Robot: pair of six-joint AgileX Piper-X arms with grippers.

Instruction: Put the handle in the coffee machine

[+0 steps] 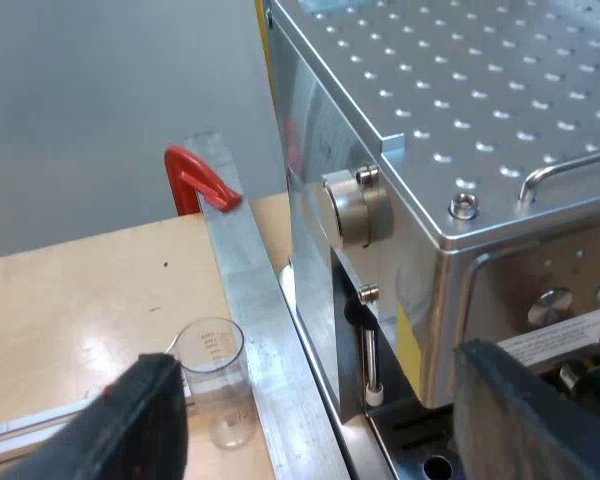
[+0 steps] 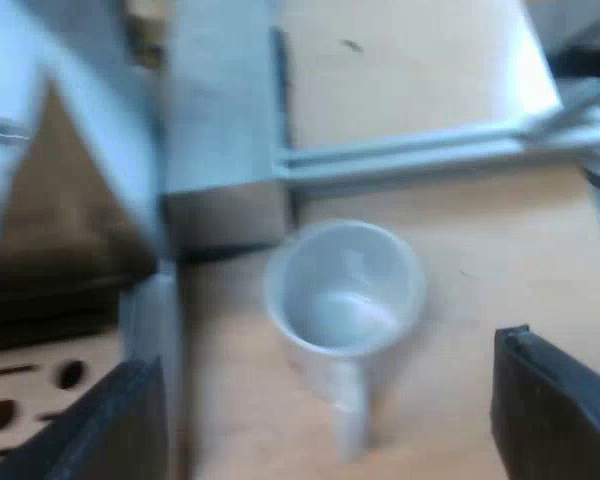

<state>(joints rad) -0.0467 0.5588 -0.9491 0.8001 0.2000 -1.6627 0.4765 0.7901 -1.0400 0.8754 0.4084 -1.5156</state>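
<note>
The left gripper (image 1: 315, 362) is hovering with its jaws apart and nothing between them, close to the side of the espresso machine (image 1: 460, 100), where a round knob (image 1: 355, 205) and a thin steam wand (image 1: 370, 350) are showing. An empty measuring glass (image 1: 215, 375) is standing on the wooden table (image 1: 80, 300) just beside a metal rail (image 1: 245, 290), with a red clamp (image 1: 200, 178) sitting at the rail's far end. The right gripper (image 2: 330, 355) is hanging, jaws spread wide, over an empty mug (image 2: 345, 285) that is sitting upright on the table.

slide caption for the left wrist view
Left tool open beside the espresso machine, a measuring glass upright on the wooden table by a metal rail.
</note>
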